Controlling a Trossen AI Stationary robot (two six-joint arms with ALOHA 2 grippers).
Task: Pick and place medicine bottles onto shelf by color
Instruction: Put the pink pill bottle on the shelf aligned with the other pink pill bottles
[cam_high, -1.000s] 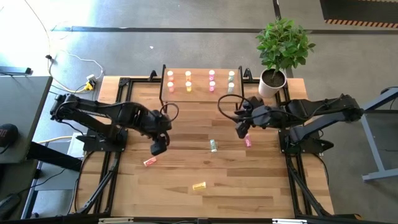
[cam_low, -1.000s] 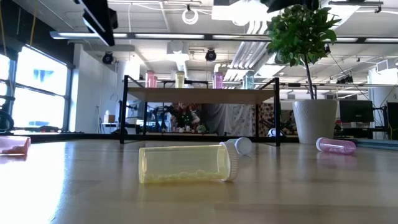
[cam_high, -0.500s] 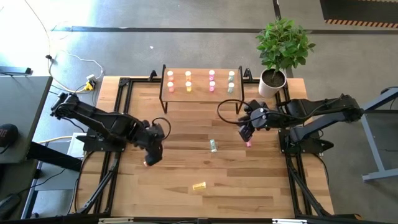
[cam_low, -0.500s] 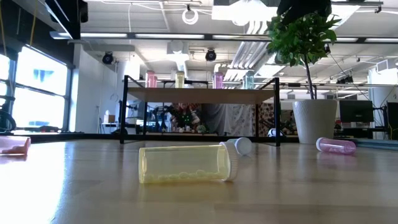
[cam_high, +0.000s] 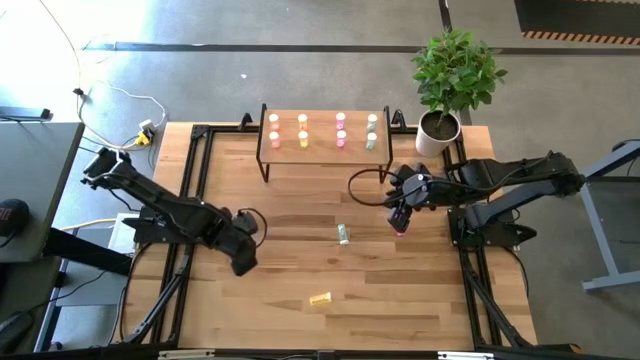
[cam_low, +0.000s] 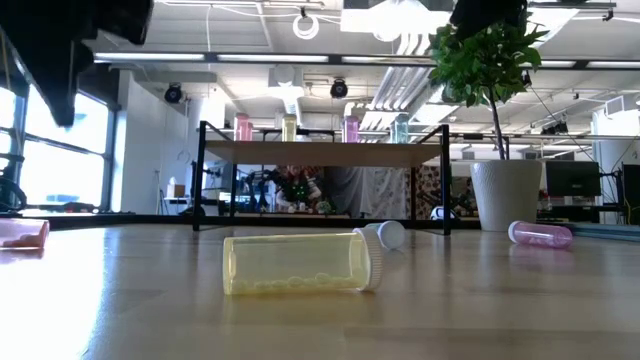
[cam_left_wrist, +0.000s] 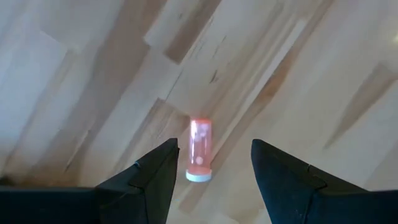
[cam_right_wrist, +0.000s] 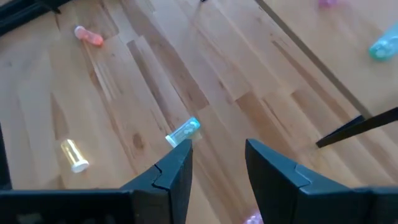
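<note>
A red-orange medicine bottle (cam_left_wrist: 199, 149) lies on its side on the table. My left gripper (cam_left_wrist: 214, 149) hangs open above it, pointing down, one finger on either side and clear of it. My right gripper (cam_right_wrist: 217, 158) is open over the table's right half, above a pink bottle (cam_high: 401, 230) lying on its side. A pale green bottle (cam_high: 343, 234) and a yellow bottle (cam_high: 320, 298) also lie on their sides on the table. The shelf (cam_high: 322, 148) at the far edge carries several upright bottles.
A potted plant (cam_high: 452, 75) stands at the far right corner, beside the shelf. Black frame rails (cam_high: 180, 270) run along the table's left and right sides. In the low view the yellow bottle (cam_low: 300, 263) lies nearest the front edge.
My left gripper has moved toward the table's near edge and down, rolling as it went, and now hangs over the red-orange bottle. My right gripper has turned a little where it stands over the pink bottle. No bottle has moved.
</note>
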